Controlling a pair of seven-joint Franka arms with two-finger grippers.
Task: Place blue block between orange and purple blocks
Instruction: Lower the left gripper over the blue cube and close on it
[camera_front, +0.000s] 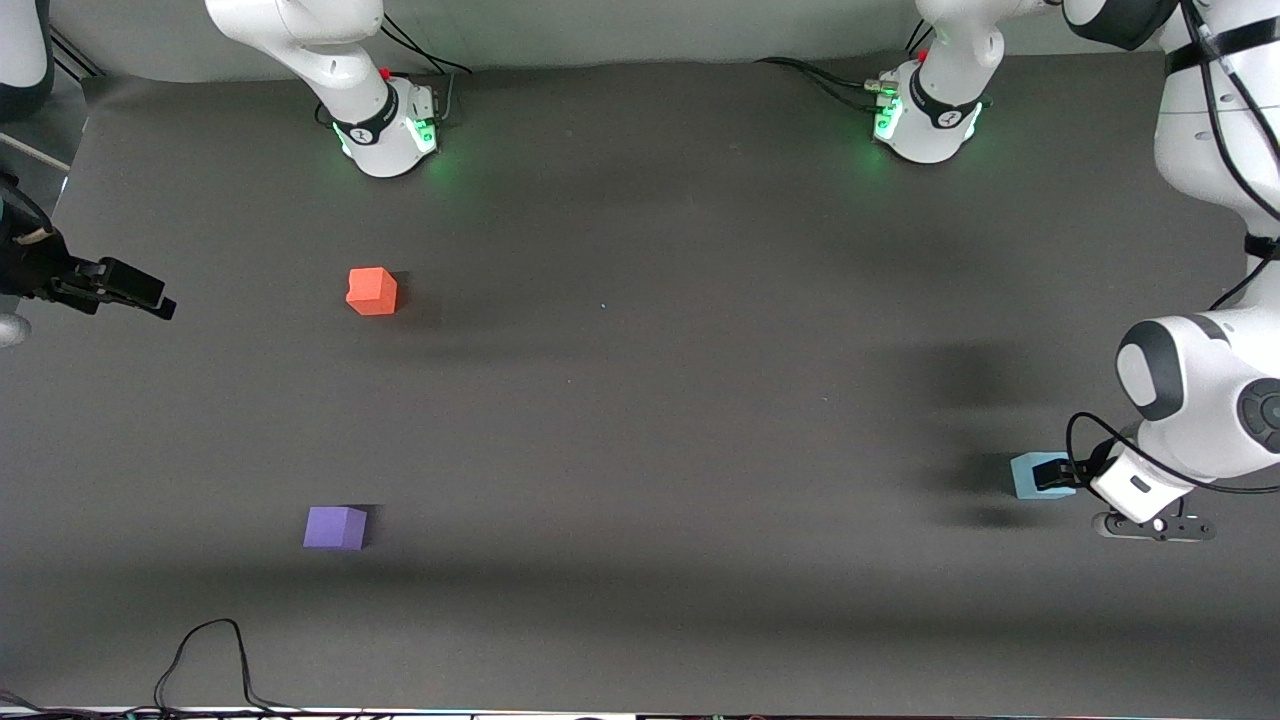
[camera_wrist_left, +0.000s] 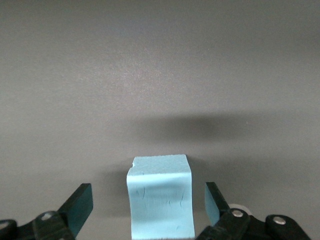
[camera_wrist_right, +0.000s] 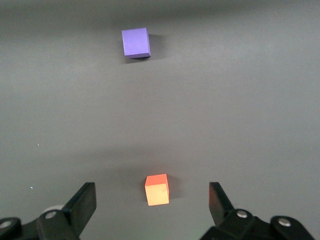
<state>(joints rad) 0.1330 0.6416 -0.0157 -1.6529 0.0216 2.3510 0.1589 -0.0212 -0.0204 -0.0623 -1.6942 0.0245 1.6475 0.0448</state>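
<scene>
The blue block (camera_front: 1028, 478) sits on the dark mat at the left arm's end of the table. My left gripper (camera_front: 1052, 474) is just above it and open. In the left wrist view the blue block (camera_wrist_left: 160, 200) stands between the two fingers (camera_wrist_left: 80, 206) with a gap on each side. The orange block (camera_front: 371, 291) and the purple block (camera_front: 335, 527) lie toward the right arm's end, the purple one nearer the front camera. My right gripper (camera_front: 150, 298) waits open in the air at that end. Its wrist view shows the orange block (camera_wrist_right: 157, 190) and the purple block (camera_wrist_right: 135, 42) below.
The two arm bases (camera_front: 390, 130) (camera_front: 925, 120) stand along the table edge farthest from the front camera. A black cable (camera_front: 205, 655) loops over the edge nearest it. The wide stretch of mat (camera_front: 650, 420) between the blue block and the other two holds nothing.
</scene>
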